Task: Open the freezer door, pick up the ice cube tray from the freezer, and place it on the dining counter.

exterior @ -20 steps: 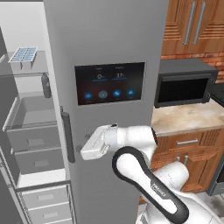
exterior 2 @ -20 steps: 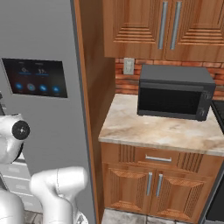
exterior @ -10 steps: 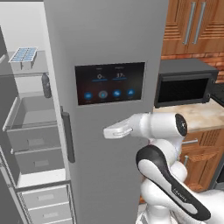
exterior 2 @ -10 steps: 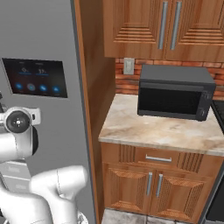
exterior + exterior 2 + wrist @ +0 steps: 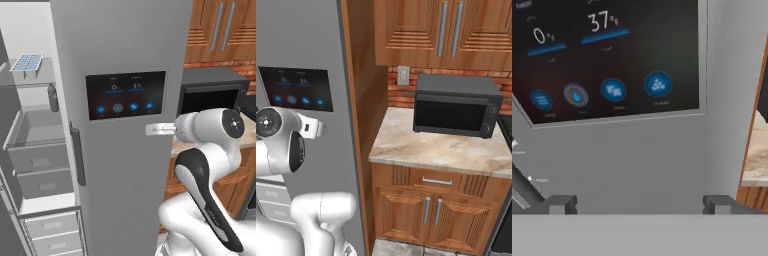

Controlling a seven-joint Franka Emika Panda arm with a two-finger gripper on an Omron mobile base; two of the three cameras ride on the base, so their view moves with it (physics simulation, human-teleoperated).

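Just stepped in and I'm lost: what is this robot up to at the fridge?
The freezer is already open, and the ice cube tray sits on its top shelf above a dark bottle, untouched. The robot's claw is empty and open, pointed at the touchscreen on the neighbouring grey fridge door, well to the right of the tray. So nothing has been picked up yet.

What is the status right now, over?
Tool open, empty, facing the touchscreen door. Ice cube tray on the top freezer shelf, untouched. Dark bottle stands below it.
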